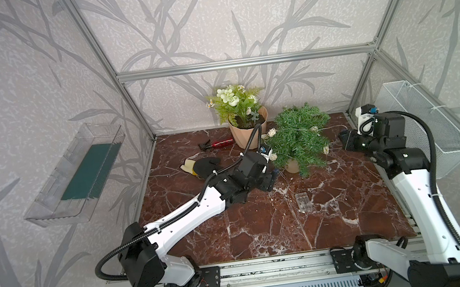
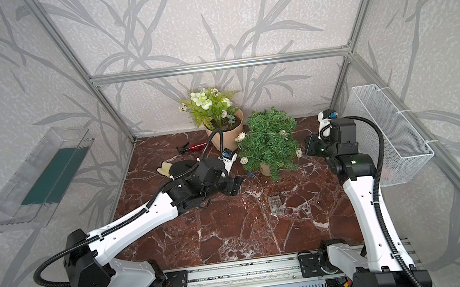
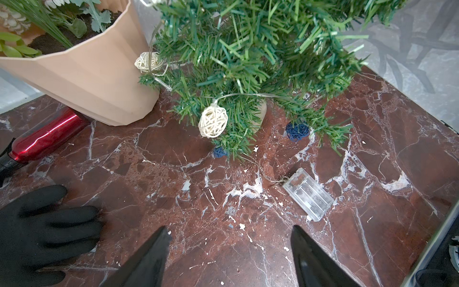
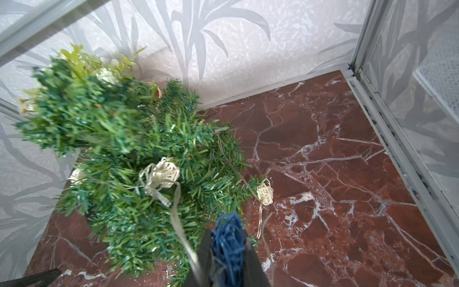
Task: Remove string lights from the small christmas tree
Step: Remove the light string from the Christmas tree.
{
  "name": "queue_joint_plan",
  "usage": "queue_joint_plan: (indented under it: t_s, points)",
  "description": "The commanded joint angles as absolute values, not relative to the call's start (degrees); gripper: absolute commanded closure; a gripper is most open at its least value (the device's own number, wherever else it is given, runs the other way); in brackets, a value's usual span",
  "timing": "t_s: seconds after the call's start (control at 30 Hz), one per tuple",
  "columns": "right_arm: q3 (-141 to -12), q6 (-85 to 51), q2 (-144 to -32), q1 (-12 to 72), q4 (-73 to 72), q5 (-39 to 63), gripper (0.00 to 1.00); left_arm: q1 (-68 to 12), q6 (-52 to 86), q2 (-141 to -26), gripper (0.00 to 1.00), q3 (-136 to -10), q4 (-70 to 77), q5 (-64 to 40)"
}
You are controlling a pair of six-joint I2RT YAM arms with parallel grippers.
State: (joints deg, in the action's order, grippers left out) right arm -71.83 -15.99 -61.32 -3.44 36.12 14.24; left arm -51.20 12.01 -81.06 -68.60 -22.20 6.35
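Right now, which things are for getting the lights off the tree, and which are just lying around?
For the job: string lights; small christmas tree; right end effector, shut on a blue ball; left end effector, open.
Just lying about: flower pot; red spray bottle; black glove; wire basket; clear tray.

tabletop (image 1: 263, 229): marble-patterned, red-brown with white veins, smooth and glossy, flecked with small white chips.
small christmas tree (image 3: 248, 49): flat green plastic needle strips, faintly shiny.
string lights (image 3: 213, 121): balls woven of stiff cane-like strands, cream and blue, rough and open; the wire is thin, clear and smooth.
battery box (image 3: 308, 195): hard clear plastic, smooth.
pot (image 3: 87, 82): peach, matt, faceted; plastic or ceramic, hard to tell.
bottle (image 3: 47, 135): red, metallic, high gloss.
glove (image 3: 42, 231): black, matt.
basket (image 1: 448, 129), right wall: white-coated wire mesh.
tray (image 1: 61, 214), left wall: transparent plastic with a dark green matt liner.
frame (image 1: 242, 62): bare aluminium, satin.
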Motion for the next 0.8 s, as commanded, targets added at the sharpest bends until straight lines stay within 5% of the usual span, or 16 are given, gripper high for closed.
queue_joint_plan:
  t_s: [0.0, 0.3, 0.77]
  points:
    - [-75.8, -15.7, -60.3, -3.5, 39.3, 18.0, 0.91, -51.1, 11.8, -78.5, 0.23, -67.7, -21.4, 6.9]
    - [-85.4, -15.5, -61.4, 4.4, 42.1, 18.3, 0.91, -50.2, 12.1, -77.1, 0.23, -67.4, -20.7, 6.2]
    - [-103.2, -12.3, -71.4, 27.6, 45.4, 7.9, 0.91, -44.7, 6.7, -76.2, 0.18, -76.5, -21.7, 2.4]
